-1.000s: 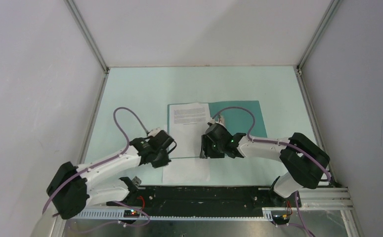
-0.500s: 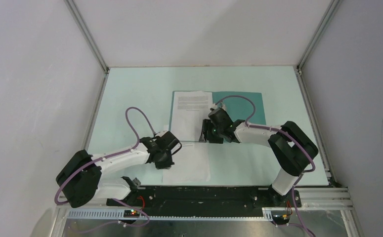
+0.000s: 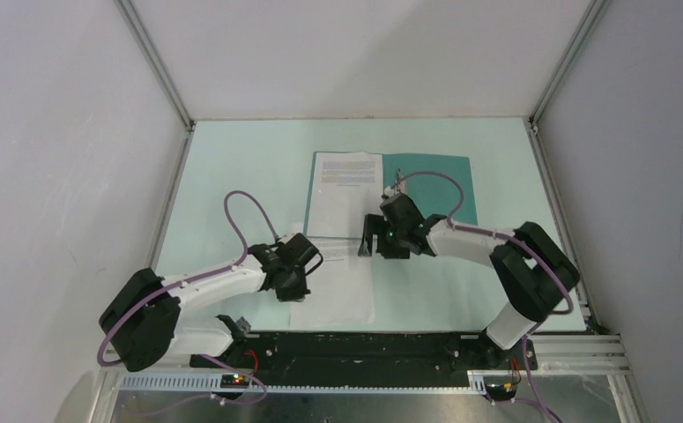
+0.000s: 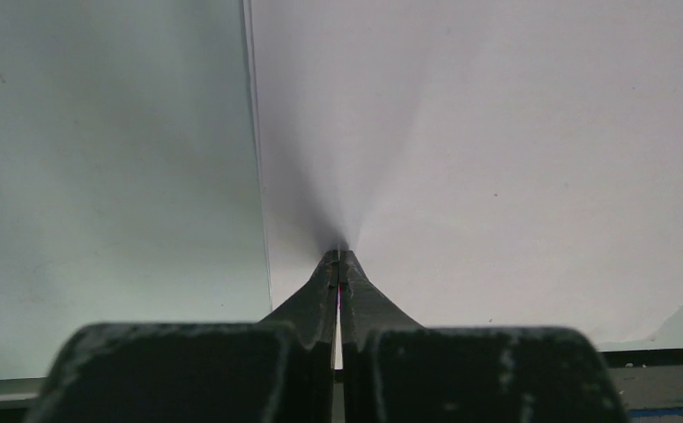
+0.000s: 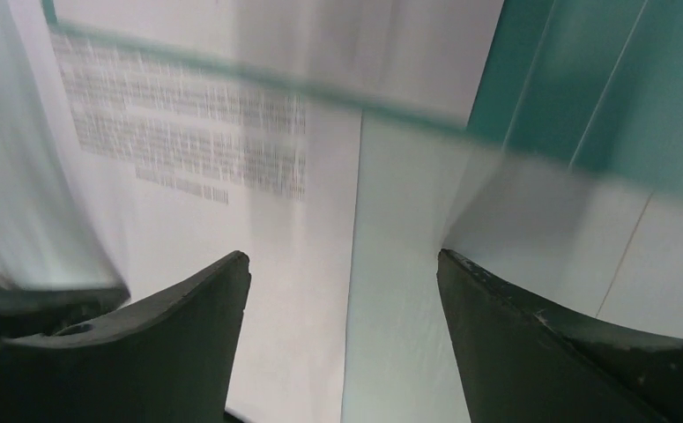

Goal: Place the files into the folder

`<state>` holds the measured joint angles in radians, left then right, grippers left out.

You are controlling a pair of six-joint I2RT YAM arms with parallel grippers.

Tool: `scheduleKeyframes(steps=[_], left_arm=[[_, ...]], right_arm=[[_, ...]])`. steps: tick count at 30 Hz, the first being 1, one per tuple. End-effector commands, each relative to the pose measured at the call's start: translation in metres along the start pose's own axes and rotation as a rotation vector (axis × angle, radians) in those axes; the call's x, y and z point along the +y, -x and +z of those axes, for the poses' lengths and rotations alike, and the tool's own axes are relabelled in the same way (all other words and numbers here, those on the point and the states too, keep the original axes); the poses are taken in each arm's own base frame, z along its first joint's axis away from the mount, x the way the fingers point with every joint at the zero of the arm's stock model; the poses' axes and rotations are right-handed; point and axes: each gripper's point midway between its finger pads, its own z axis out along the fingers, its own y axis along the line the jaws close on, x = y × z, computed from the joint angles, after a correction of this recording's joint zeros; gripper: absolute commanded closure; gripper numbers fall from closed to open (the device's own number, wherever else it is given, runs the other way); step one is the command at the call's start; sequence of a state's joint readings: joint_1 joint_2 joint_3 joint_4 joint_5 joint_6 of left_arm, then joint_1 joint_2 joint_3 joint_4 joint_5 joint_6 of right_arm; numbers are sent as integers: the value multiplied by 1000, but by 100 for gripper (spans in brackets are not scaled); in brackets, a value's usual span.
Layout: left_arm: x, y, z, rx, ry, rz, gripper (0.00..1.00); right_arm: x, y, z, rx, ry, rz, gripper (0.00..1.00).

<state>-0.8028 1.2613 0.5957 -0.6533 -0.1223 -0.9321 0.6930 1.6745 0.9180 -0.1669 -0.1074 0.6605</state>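
Two sheets: the far sheet (image 3: pixel 345 196) lies on the folder's (image 3: pixel 439 185) left half toward the surface's (image 3: pixel 232 176) far edge, with the right gripper (image 5: pixel 344 273) spread wide and empty over the near sheet's far right corner. The left gripper (image 4: pixel 338 264) presses the near sheet (image 3: pixel 337 300) down by its left edge, probably to hold it in place.

Files (image 3: pixel 345 198) matt white paper; folder (image 3: pixel 434 196) smooth teal card.
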Motion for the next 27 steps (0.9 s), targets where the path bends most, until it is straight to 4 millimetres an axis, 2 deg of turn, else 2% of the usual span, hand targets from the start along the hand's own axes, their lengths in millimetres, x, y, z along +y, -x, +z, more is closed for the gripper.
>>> scheduleKeyframes(steps=[1, 2, 3, 5, 7, 10, 13, 17, 21, 27], left_arm=[[-11, 9, -6, -13, -62, 16, 91], [-10, 17, -10, -34, -67, 10, 87], [-8, 23, -14, -48, -58, 6, 76], [3, 34, -16, -66, -40, -24, 65], [15, 39, -13, -62, -26, -54, 61], [23, 46, -10, -57, -11, -50, 64], [23, 48, -7, -42, -9, -25, 66], [23, 43, 3, -9, 4, -19, 67], [25, 36, 12, 23, 8, -27, 68], [29, 25, 23, 58, 18, -40, 77]], right_arm=[[6, -65, -24, 137, 25, 16, 16], [9, -69, -27, 136, 36, 36, 16], [9, -81, -28, 154, 37, 37, 15], [13, -93, -31, 166, 59, 59, 14], [17, -101, -34, 171, 73, 75, 14], [17, -112, -35, 181, 67, 105, 14], [15, -121, -34, 179, 52, 120, 13], [13, -130, -31, 175, 34, 138, 12], [22, -137, -19, 202, 70, 152, 12], [42, -138, -6, 234, 173, 174, 12]])
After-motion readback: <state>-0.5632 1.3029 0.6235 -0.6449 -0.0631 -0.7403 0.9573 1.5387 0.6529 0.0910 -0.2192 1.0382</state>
